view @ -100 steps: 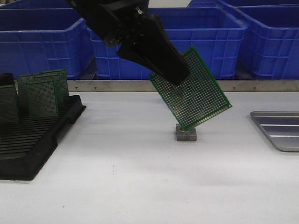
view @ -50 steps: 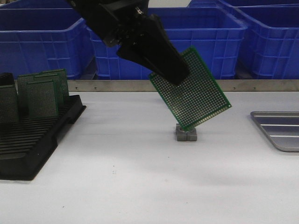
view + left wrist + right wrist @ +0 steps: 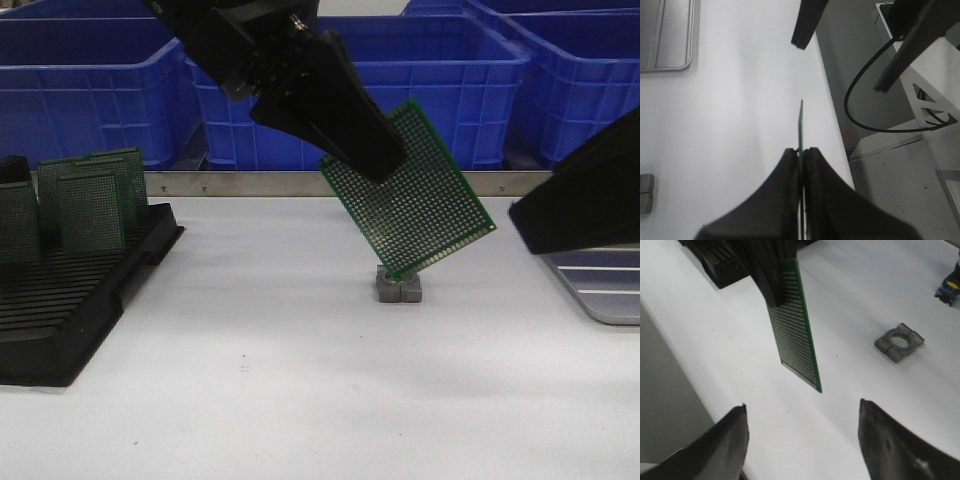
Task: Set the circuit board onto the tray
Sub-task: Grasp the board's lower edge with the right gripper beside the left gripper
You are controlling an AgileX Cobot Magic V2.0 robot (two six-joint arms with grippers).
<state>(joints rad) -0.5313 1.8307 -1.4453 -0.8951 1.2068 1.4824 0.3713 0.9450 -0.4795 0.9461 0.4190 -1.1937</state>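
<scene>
left gripper (image 3: 375,160): clamping the circuit board (image 3: 415,200) by the middle of its upper edge; jaws pressed flat on both faces in the left wrist view.
circuit board: hanging tilted in mid-air over the middle of the tabletop (image 3: 300,380), low corner sitting just above the small grey block (image 3: 400,285) in the front view; right wrist view suggests it is clear of the block, not touching.
right gripper (image 3: 802,435): spread wide, holding nothing, pointing at the board's lower edge; the board is not between the fingers yet.
tray (image 3: 600,285): at the right edge of the tabletop, partly hidden by the right arm, well apart from the board.
risk 1: handover looks likely; if left releases before right is closing fully, the board is dropping onto the tabletop or block.
risk 2: single-edge grip means any nudge from a right finger (image 3: 725,440) is pivoting the board in the left jaws.
risk 3: right fingers meeting the thin edge instead of the 2 faces, so the board is skidding out.
risk 4: both arms are crowding the same space; collision possible.
rack (image 3: 70,290): spare boards standing in it, far left, out of the way.
</scene>
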